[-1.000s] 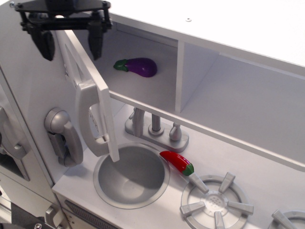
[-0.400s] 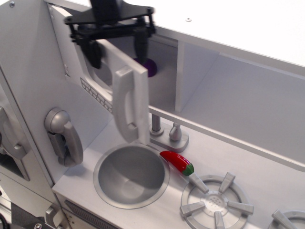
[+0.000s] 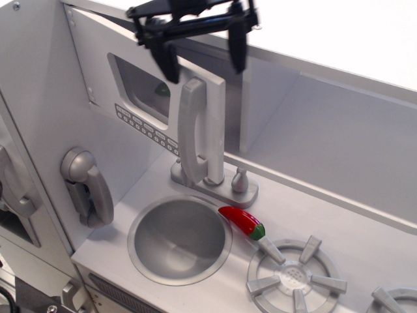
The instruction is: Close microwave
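- The microwave sits at the upper left of the toy kitchen, its door still partly open, the handle side standing well out from the compartment front.
- The sink lies below the microwave, with the faucet at its back rim.
- The gripper hangs above the top right corner of the door, released, its 2 black fingers spread wide; one is left of the door's top edge, the other beyond it on the right.
- The silver handle stands upright just below the gripper, between the 2 fingers' lines; contact cannot be told.
- The grey phone hangs on the left wall, well below the gripper.
- A red chili pepper rests between sink and burner.
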`<action>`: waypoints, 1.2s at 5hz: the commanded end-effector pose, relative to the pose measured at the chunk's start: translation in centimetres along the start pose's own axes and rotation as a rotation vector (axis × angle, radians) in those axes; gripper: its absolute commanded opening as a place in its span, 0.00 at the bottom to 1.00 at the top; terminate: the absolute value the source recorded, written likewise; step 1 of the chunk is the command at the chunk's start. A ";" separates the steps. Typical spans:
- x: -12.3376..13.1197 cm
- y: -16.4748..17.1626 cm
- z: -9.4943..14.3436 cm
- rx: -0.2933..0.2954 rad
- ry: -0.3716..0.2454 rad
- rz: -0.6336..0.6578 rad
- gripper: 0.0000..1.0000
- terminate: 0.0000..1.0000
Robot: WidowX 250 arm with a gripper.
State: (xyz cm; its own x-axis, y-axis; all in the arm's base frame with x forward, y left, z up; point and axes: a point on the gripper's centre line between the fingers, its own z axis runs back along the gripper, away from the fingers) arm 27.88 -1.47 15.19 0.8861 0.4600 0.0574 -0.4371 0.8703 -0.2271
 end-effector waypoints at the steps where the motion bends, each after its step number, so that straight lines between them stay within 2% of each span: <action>1: -4.1 1.3 3.5 -0.044 -0.015 -0.138 1.00 0.00; 2: -3.4 4.5 2.9 0.035 -0.030 -0.135 1.00 0.00; 3: -1.7 6.9 2.6 0.066 -0.066 -0.103 1.00 0.00; 4: -0.2 9.3 3.1 0.103 -0.076 -0.038 1.00 0.00; 5: 0.5 10.6 3.7 0.117 -0.098 -0.023 1.00 0.00; 6: 1.3 10.2 2.7 0.143 -0.106 0.010 1.00 0.00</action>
State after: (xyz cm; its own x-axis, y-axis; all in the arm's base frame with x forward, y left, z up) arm 24.62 8.16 13.76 0.8677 0.4832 0.1168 -0.4759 0.8753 -0.0860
